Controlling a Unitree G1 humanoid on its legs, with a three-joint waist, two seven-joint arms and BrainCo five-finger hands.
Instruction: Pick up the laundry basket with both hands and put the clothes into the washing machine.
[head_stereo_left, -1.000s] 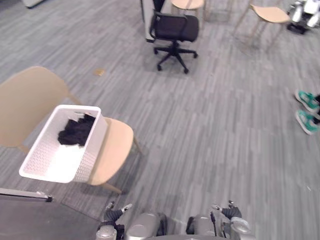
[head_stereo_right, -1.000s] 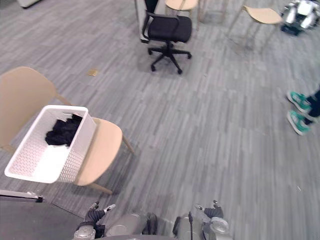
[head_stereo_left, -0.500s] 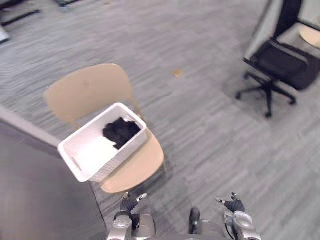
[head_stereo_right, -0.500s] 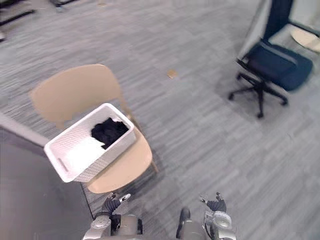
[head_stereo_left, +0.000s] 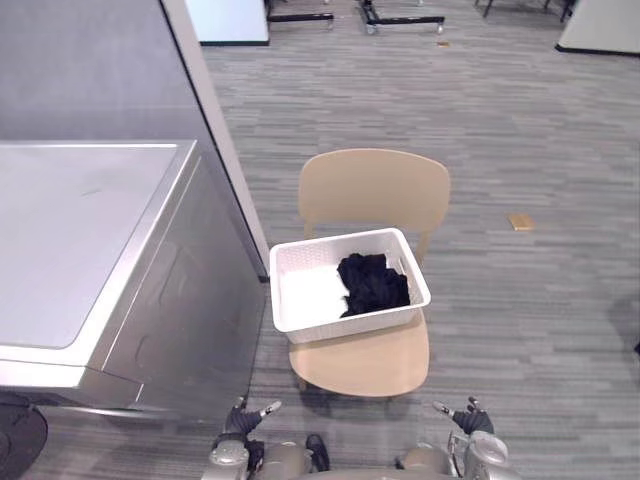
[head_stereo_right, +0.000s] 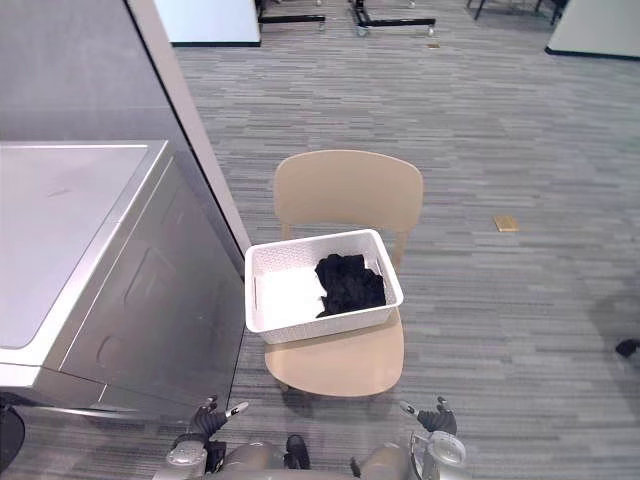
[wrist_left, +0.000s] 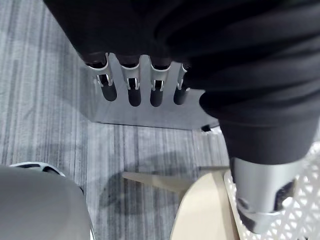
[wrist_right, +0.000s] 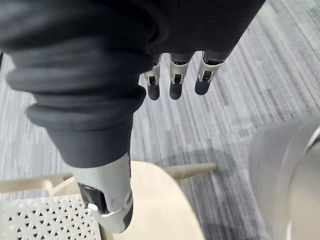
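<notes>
A white perforated laundry basket (head_stereo_left: 300, 318) sits on the seat of a tan chair (head_stereo_left: 375, 190) in the middle of the eye views. Black clothes (head_stereo_left: 372, 284) lie in its right half. The silver-grey washing machine (head_stereo_left: 90, 230) stands just left of the chair, seen from above with its flat top. My left hand (head_stereo_left: 245, 418) and right hand (head_stereo_left: 468, 418) hang low at the near edge, short of the chair and apart from the basket. In the wrist views the left hand's fingers (wrist_left: 129, 90) and the right hand's fingers (wrist_right: 172, 82) are straight and hold nothing.
A grey partition wall (head_stereo_left: 100, 60) rises behind the washing machine, its edge close to the chair's left side. A small brown scrap (head_stereo_left: 520, 221) lies on the grey carpet to the right. Black stand bases (head_stereo_left: 400, 15) sit at the far end.
The camera has swung round: basket and chair now sit centred, the washing machine has come into view at left, and the office chair is gone. Both hands stay low, holding nothing.
</notes>
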